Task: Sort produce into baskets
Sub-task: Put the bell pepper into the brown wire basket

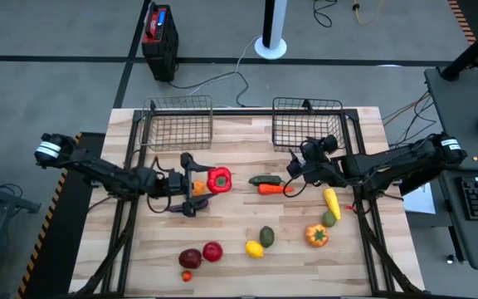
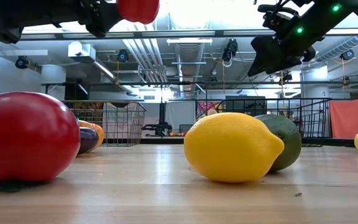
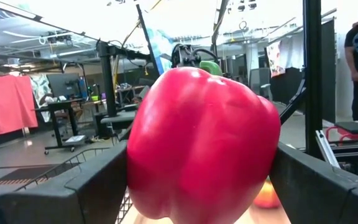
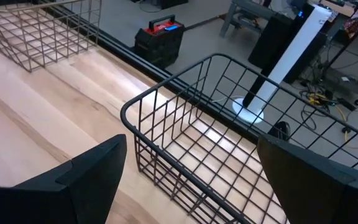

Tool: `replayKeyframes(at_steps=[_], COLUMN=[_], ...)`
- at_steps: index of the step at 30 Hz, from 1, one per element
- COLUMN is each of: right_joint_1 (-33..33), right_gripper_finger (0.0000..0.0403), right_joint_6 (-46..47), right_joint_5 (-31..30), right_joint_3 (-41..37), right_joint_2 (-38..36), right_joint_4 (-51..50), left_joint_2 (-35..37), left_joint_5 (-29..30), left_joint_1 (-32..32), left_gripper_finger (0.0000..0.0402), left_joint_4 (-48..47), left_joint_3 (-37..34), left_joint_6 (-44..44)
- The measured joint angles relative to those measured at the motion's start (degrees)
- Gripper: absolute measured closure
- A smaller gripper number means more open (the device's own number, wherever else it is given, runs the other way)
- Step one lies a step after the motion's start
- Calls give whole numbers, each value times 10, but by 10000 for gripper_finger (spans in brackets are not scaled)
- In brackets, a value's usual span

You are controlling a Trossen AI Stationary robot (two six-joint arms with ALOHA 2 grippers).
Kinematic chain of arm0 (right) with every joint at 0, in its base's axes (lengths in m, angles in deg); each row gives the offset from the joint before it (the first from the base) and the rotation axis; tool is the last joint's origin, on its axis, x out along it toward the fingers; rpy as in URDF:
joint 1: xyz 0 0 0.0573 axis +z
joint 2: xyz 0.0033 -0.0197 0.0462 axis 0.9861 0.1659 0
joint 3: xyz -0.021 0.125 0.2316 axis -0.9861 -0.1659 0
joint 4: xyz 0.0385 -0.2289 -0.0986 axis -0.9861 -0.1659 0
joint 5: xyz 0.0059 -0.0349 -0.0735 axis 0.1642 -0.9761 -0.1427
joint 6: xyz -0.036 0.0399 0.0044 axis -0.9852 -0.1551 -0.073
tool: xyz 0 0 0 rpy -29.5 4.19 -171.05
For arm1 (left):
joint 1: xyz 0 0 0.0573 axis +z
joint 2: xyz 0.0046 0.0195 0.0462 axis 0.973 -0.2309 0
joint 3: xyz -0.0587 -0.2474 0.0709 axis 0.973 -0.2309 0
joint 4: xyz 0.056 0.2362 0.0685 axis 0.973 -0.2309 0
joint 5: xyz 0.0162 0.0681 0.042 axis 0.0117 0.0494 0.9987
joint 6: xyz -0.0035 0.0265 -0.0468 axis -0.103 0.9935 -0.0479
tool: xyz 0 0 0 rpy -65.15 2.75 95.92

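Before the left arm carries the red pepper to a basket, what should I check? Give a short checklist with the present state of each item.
1. Red pepper sits between the left gripper jaws: ok.
2. Pepper is lifted clear of the table: ok, the low view shows it up high.
3. Left basket has room: ok, it looks empty.
4. Right gripper out of the way: ok, it hangs open near the right basket.
5. Grip is firm enough: cannot tell.
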Motion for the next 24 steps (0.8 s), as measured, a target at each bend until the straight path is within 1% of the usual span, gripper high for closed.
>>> replayKeyframes(at_steps=[11,15,17,20,24], right_joint_1=[0,0,0,0,0], right_gripper_finger=[48,48,48,48,48], right_joint_6=[1,2,2,2,2], right_joint_5=[0,0,0,0,0], right_joint_3=[0,0,0,0,0], right_joint_2=[0,0,0,0,0], right_joint_4=[2,3,3,3,3], left_joint_2=[-21,-33,-39,-47,-54], left_joint_5=[0,0,0,0,-10], left_joint_1=[0,4,13,35,67], left_gripper_finger=[73,73,73,73,73], left_joint_4=[29,66,71,49,-32], left_joint_3=[4,20,36,72,119], left_joint_6=[-8,13,24,27,44])
